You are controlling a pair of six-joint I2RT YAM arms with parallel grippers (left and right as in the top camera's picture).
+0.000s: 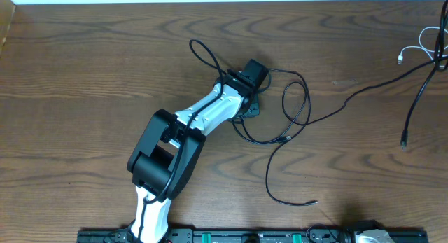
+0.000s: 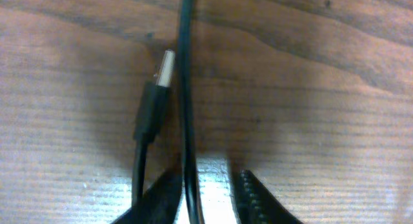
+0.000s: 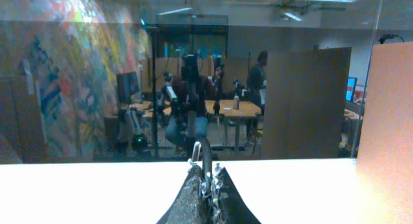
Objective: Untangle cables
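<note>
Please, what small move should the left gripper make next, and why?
Probably close the left gripper on the black cable. In the left wrist view the cable runs between its jaws, which stand apart, so the cable does not look clamped yet. A plug lies just beside the cable on the table. A firm hold should likely come before any pulling or lifting.

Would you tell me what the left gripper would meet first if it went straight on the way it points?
Probably the black cable lying between its fingers, then the wooden table; the plug sits just beside it. Depth is unclear.
</note>
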